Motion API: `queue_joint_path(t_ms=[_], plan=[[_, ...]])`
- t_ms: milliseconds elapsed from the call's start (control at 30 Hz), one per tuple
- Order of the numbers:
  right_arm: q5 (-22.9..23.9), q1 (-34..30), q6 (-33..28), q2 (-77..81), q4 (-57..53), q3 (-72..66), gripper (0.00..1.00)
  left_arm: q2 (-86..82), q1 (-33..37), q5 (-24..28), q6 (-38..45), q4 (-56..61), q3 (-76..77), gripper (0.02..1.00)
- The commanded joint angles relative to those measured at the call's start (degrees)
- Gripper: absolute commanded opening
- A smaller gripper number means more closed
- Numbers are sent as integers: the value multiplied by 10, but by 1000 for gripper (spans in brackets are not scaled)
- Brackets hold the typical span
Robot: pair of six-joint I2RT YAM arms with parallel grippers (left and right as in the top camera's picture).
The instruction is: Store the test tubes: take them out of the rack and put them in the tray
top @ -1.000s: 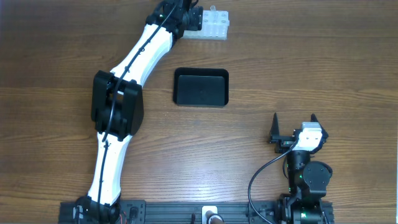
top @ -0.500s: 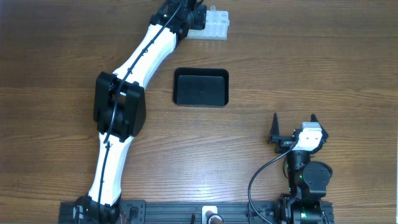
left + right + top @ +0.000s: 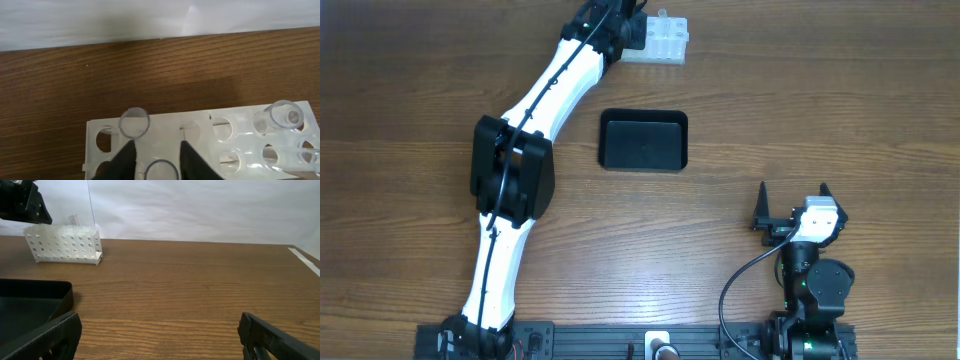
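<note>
A clear plastic rack (image 3: 660,42) stands at the far edge of the table, with test tubes upright in its holes. My left gripper (image 3: 158,150) is over one end of the rack, open, its fingers (image 3: 125,160) close on either side of one test tube (image 3: 161,169). Another tube (image 3: 134,122) stands just beyond it, and a third tube (image 3: 282,115) at the rack's other end. The black tray (image 3: 643,140) lies in the middle of the table with nothing in it. My right gripper (image 3: 792,200) rests wide open near its base, with nothing between its fingers.
In the right wrist view the rack (image 3: 62,245) stands far off with the left gripper (image 3: 22,205) at its end, and the tray's corner (image 3: 35,297) lies close by. A white wall rises behind the table's far edge. Bare wood surrounds the tray.
The left arm moved slightly farther over the rack's end between one second and half a second ago, then held still. The right arm has not moved.
</note>
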Motion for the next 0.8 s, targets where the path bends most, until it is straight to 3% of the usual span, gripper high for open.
queue_joint_path(t_ms=[33, 333, 800], plan=[[-9, -1, 0, -5, -1, -3, 991, -3, -1, -5, 4, -6, 15, 231], [-9, -1, 0, -5, -1, -3, 993, -3, -2, -5, 4, -18, 15, 77], [-9, -1, 0, -5, -1, -3, 993, -36, -2, -5, 5, -24, 15, 38]])
